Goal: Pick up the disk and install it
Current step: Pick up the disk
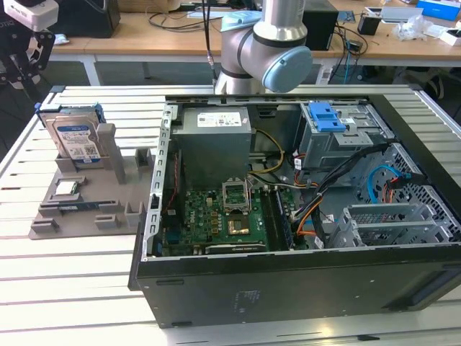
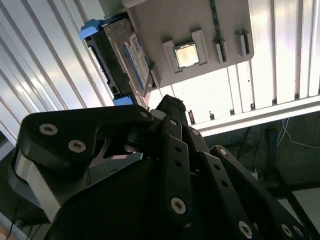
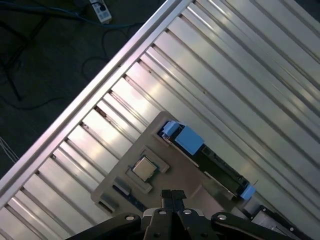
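Observation:
The disk (image 1: 75,137) is a silver drive with a blue-and-white label and a blue bracket. It stands upright on edge in a slot of the grey holder tray (image 1: 86,205), at the exterior view's left. My gripper (image 1: 26,63) hangs above and beyond the disk, apart from it, over the table's far left corner. In both wrist views its fingertips (image 3: 172,196) meet, shut with nothing between them. They point down toward the tray, with the disk (image 3: 210,161) (image 2: 125,60) off to one side.
A small square processor chip (image 1: 66,189) (image 3: 145,169) lies in the tray beside the disk. The open computer case (image 1: 216,288) stands to the exterior view's right, with a drive cage and blue latch (image 1: 324,115) at its far side. The table's edge (image 3: 85,95) is close by.

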